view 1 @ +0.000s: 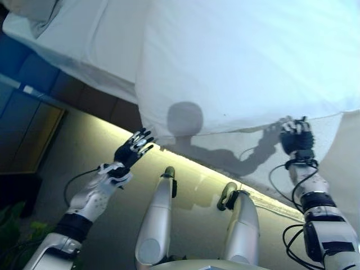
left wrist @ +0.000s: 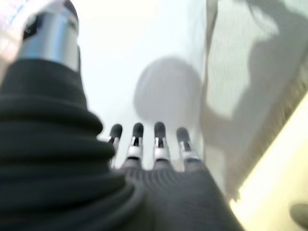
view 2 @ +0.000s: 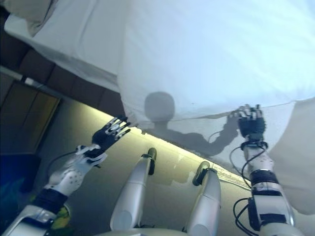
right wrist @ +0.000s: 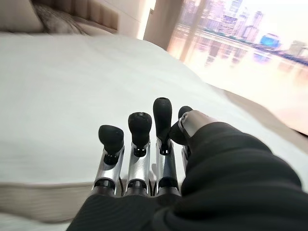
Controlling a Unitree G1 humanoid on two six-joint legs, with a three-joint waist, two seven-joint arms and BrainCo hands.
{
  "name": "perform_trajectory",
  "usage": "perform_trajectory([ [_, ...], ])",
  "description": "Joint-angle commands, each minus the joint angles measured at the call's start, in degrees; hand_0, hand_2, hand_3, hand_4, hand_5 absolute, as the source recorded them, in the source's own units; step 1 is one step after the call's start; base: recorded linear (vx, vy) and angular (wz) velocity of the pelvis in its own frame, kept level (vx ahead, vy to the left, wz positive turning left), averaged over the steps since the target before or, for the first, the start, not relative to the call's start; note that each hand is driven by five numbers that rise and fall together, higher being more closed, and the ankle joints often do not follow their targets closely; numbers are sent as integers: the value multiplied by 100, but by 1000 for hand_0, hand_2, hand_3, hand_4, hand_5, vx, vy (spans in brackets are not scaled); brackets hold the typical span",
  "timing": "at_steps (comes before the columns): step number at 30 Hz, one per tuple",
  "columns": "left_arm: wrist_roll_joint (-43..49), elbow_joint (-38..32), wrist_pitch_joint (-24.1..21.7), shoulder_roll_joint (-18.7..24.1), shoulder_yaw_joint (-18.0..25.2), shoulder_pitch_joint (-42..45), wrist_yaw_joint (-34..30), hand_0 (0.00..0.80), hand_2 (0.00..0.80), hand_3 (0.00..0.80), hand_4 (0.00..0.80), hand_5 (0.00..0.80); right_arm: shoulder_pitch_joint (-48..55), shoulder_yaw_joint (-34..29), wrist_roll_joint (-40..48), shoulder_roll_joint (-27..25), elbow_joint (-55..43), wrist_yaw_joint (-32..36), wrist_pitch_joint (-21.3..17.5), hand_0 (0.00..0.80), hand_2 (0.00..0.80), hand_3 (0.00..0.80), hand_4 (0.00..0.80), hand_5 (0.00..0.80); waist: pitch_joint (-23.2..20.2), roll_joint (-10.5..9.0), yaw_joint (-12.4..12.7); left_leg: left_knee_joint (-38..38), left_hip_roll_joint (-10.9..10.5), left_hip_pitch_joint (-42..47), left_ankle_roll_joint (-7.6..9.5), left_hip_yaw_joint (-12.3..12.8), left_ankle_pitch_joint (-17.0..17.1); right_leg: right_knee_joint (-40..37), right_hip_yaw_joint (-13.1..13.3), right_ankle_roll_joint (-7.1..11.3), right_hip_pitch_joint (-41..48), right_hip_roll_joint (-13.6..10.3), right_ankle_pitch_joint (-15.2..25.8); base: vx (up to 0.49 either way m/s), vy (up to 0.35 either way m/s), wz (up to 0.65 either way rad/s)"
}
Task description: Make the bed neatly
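Spreading across the upper half of both eye views, soft white fabric duvet (view 1: pixel 236 62), probably light and limp; best pinched along its hanging lower edge. Left hand (view 1: pixel 133 149) near lower-left corner, fingers straight, holding nothing; right hand (view 2: pixel 251 123) at edge, centre right, fingers relaxed, gripping nothing.

**Open floor at the bedside, the quilt's hanging edge ahead**

The white quilt (view 1: pixel 242 62) covers the bed top and drops over the mattress side (view 2: pixel 206 135), a soft wall across the reach. The left hand (view 1: pixel 134 148) hovers with straight fingers just short of the quilt's lower corner, over bare floor (view 1: pixel 90 152) with room all round it. The right hand (view 2: pixel 251 122) is at the quilt's hanging edge, against the mattress side. A pillow (view 1: pixel 34 14) lies far off at the bed's head.
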Motion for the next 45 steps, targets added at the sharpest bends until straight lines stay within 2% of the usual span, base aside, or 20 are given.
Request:
perform_trajectory([
  [1, 103, 292, -416, -561, -123, -441, 467, 0, 0, 0, 0, 0, 132, 282, -441, 131, -587, -396, -442, 800, 800, 800, 800, 800, -159, 91, -134, -387, 4, 172, 56, -8, 428, -308, -17, 311, 52, 110, 886, -8, 93, -35],
  [2, 82, 356, -464, -639, -155, -509, 537, 0, 0, 0, 0, 0, 145, 366, -652, 214, -702, -510, -520, 800, 800, 800, 800, 800, -146, 83, -179, -404, 13, 197, 57, 1, 436, -333, 5, 310, 70, 135, 893, -103, 105, -39],
  [3, 66, 400, -493, -709, -158, -578, 566, 0, 0, 0, 0, 0, 152, 430, -792, 275, -836, -666, -578, 800, 800, 800, 800, 800, -119, 71, -220, -507, 15, 160, 84, 34, 658, -460, -26, 232, 46, 127, 1085, -99, 84, -34],
  [4, 48, 404, -484, -765, -141, -607, 591, 0, 0, 0, 0, 0, 170, 453, -837, 314, -925, -783, -554, 800, 800, 800, 800, 800, -111, 69, -245, -528, 28, 176, 85, 39, 673, -476, -14, 234, 54, 132, 1095, -94, 91, -22],
  [5, 83, 411, -502, -837, -124, -617, 622, 0, 0, 0, 0, 0, 179, 448, -884, 363, -955, -956, -552, 715, 715, 715, 715, 715, -96, 77, -270, -557, 46, 201, 84, 48, 692, -504, -3, 237, 72, 133, 1109, -1, 70, -11],
  [6, 103, 415, -528, -858, -123, -618, 637, 0, 0, 0, 0, 0, 172, 437, -905, 365, -943, -1046, -564, 267, 267, 267, 267, 267, -84, 85, -277, -563, 53, 203, 82, 49, 699, -508, 6, 240, 73, 133, 1114, -9, 52, -4],
  [7, 110, 412, -520, -860, -92, -615, 634, 0, 0, 0, 0, 0, 162, 394, -905, 322, -906, -1163, -559, 0, 0, 0, 0, 0, -66, 96, -278, -566, 55, 192, 80, 51, 707, -515, 10, 245, 67, 121, 1125, 0, 0, 0],
  [12, 113, 557, -534, -693, 123, -520, 506, 0, 0, 0, 0, 0, 29, 54, -650, -79, -151, -1488, -443, 0, 0, 0, 0, 0, -18, 115, -172, -544, 91, 144, 64, 37, 729, -507, -37, 261, 77, 40, 1150, 5, -18, 0],
  [14, 111, 632, -524, -612, 202, -490, 392, 0, 0, 0, 0, 0, -58, -153, -601, -277, 394, -1254, -298, 0, 0, 0, 0, 0, -5, 123, -117, -535, 90, 124, 55, 18, 729, -494, -57, 264, 70, 17, 1150, 17, -69, 2],
  [16, -18, 751, -516, -365, 378, -396, 162, 0, 0, 0, 0, 0, -208, -545, -392, -728, 1379, -845, -12, 0, 0, 0, 0, 0, 37, 138, 25, -507, 73, 38, 37, -29, 731, -434, -105, 270, 23, -38, 1126, 27, -152, 7],
  [17, -84, 751, -510, -304, 422, -365, 125, 0, 0, 0, 0, 0, -259, -621, -286, -835, 1617, -762, 48, 0, 0, 0, 0, 0, 48, 149, 63, -507, 61, 7, 34, -45, 739, -419, -123, 269, 1, -51, 1121, 119, -140, 13],
  [18, -188, 730, -503, -224, 489, -290, 98, 0, 0, 0, 0, 0, -296, -731, -139, -980, 1899, -673, 155, 0, 0, 0, 0, 0, 37, 165, 122, -435, 46, 15, 6, -100, 552, -302, -86, 352, -2, -45, 944, 120, -108, 18],
  [20, -336, 669, -434, -123, 602, -191, 48, 0, 0, 0, 0, 0, -389, -855, 98, -1159, 2227, -551, 281, 0, 0, 0, 0, 0, 43, 191, 208, -440, -3, -49, 11, -147, 571, -268, -107, 347, -58, -58, 926, 84, -93, 18],
  [26, -518, 313, -267, 83, 869, 179, -187, 0, 0, 0, 0, 0, -490, -1064, 738, -1568, 2441, -135, 465, 0, 0, 0, 0, 0, 57, 290, 396, -530, -142, -284, 44, -269, 718, -169, -150, 314, -277, -94, 890, 34, -78, 19],
  [29, -539, 95, -260, 170, 873, 326, -275, 0, 0, 0, 0, 0, -547, -1115, 693, -1725, 2452, -41, 444, 0, 0, 0, 0, 0, 37, 346, 451, -628, -186, -366, 45, -292, 819, -162, -169, 318, -364, -124, 892, 26, -48, 20],
  [32, -644, -137, -206, 265, 875, 391, -359, 0, 0, 0, 0, 0, -694, -1120, 629, -1950, 2560, -51, 587, 0, 0, 0, 0, 0, 33, 402, 534, -794, -219, -410, 43, -318, 943, -188, -186, 330, -423, -159, 894, 13, -41, 15],
  [39, -807, -301, -138, 480, 866, 356, -522, 0, 0, 0, 0, 0, -911, -1122, 470, -2196, 2701, 6, 390, 0, 0, 0, 0, 0, 55, 443, 636, -954, -263, -488, 20, -373, 1111, -135, -274, 359, -467, -208, 871, 26, -59, 17],
  [45, -932, -334, -149, 546, 864, 323, -633, 0, 0, 0, 0, 0, -1012, -1122, 732, -2325, 2886, -133, 876, 0, 0, 0, 0, 0, 114, 507, 676, -1082, -294, -494, 10, -382, 1217, -128, -290, 395, -494, -237, 866, 16, -10, 11],
])
